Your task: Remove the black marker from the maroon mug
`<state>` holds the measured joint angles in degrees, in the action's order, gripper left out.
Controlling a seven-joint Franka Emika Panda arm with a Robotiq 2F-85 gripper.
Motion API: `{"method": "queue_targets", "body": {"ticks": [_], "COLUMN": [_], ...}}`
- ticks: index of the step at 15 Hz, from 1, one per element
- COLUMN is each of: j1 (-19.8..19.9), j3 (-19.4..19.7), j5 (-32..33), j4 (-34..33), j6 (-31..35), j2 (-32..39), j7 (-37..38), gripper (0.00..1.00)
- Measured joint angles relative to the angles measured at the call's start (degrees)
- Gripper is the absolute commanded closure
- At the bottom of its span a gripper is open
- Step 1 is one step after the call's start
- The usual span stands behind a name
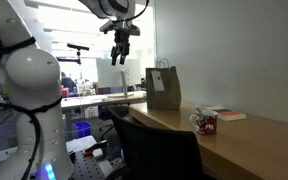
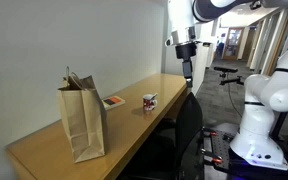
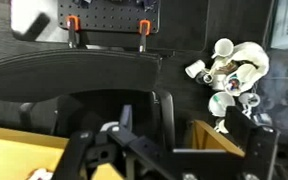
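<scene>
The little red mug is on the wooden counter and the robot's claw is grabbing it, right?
Not grabbing. The maroon mug sits on the counter, but in an exterior view the gripper hangs up in the air, well apart from it.

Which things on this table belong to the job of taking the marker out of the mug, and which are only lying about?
For the job:
- maroon mug
- black marker: too thin to make out in these views
- gripper, high up, apart from the mug

Lying about:
- brown paper bag, upright
- red-and-white book, flat
- black chair
</scene>
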<state>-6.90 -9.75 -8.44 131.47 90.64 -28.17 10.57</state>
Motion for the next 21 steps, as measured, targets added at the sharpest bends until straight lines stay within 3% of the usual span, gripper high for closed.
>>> {"method": "queue_targets", "body": {"ticks": [10, 16, 21], "j1": [0.85, 5.87, 9.6], "j3": [0.67, 9.2, 16.83], "j5": [1.81, 10.46, 12.64], "j4": [-0.01, -1.75, -9.0], "j6": [0.24, 5.0, 13.98], "j2": [0.17, 4.69, 17.2], "j7": [-0.73, -13.82, -26.28], "gripper": [0.0, 0.0, 0.0]}}
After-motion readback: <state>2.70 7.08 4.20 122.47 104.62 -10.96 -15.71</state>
